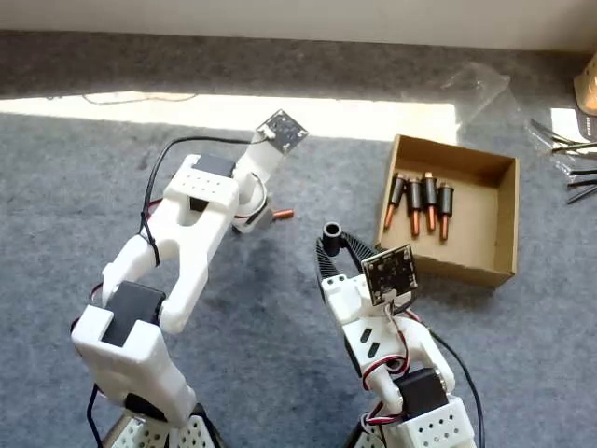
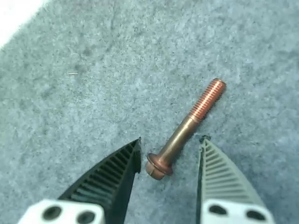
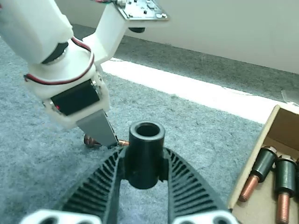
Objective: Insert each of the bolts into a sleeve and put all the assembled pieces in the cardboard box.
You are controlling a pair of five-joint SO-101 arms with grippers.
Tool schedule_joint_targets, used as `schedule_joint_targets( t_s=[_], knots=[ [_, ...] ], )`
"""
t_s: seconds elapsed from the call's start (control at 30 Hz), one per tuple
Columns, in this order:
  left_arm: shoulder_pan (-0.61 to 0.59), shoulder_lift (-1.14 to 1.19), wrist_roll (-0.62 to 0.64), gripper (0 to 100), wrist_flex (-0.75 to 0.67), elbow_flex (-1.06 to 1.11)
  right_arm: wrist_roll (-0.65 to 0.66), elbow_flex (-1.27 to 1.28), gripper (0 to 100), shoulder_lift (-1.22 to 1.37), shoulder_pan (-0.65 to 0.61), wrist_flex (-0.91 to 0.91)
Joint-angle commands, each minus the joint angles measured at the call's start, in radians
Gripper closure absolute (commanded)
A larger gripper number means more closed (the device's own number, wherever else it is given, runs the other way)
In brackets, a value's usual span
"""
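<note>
Your left claw (image 2: 171, 140) stands released around the bolt (image 2: 187, 128), which lies on the counter (image 2: 93, 70) apart from the box (image 1: 446, 267). Your right claw (image 3: 144, 154) grips 1 upright sleeve (image 3: 146, 149) near that box.

A copper bolt (image 2: 184, 128) lies flat on the grey mat (image 2: 93, 70), its flanged head apart from its threaded tip. A black sleeve (image 3: 147, 140) stands upright, bore up, pinched in the right gripper (image 3: 144, 161). To its right, the open cardboard box (image 1: 457, 154) holds four assembled pieces (image 1: 420, 201) side by side, with their copper shanks pointing toward the robot.
</note>
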Motion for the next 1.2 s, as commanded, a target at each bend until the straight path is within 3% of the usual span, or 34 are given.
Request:
schedule_joint_targets(
  t_s=[0.0,0.33,0.53,0.83,1.07,1.17],
  knots=[
    [-0.002,-0.008,-0.005,80,-0.011,-0.005,-0.003,0.159,99.5,-0.004,0.015,0.002],
    [-0.016,0.007,-0.008,80,-0.017,0.004,-0.003,0.159,99.5,-0.004,0.013,0.002],
    [-0.015,0.062,-0.144,80,-0.017,0.002,-0.003,0.159,99.5,-0.004,0.012,0.002],
    [-0.019,0.070,-0.146,81,-0.012,0.001,-0.003,0.159,99.5,-0.004,0.013,0.002],
    [-0.019,0.071,-0.146,98,-0.011,0.008,-0.003,0.159,99.5,-0.004,0.013,0.002],
    [-0.019,0.071,-0.146,99,-0.011,0.008,-0.003,0.159,99.5,-0.004,0.013,0.002]
  ],
)
